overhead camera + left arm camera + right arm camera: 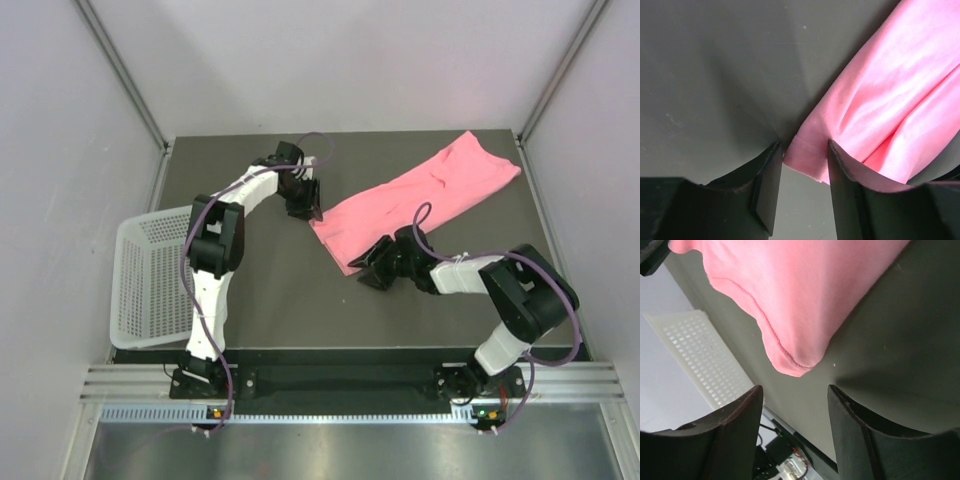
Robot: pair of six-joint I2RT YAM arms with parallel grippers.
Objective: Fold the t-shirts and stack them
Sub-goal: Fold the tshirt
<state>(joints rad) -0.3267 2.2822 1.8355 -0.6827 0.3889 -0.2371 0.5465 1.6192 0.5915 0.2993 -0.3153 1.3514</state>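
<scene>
Salmon-pink t-shirt point(420, 200); left gripper point(804, 145) straddles its hem, parted; right gripper point(795, 389) wide, empty.

Bare bench point(275, 300) lay open between my arms. The salmon-pink t-shirt point(420, 195) ran diagonally across the far right. One hem corner sat inside my spread left gripper point(312, 212), another just ahead of my spread right gripper point(368, 272). A white perforated basket point(150, 275) blocked the bench's left edge.
</scene>
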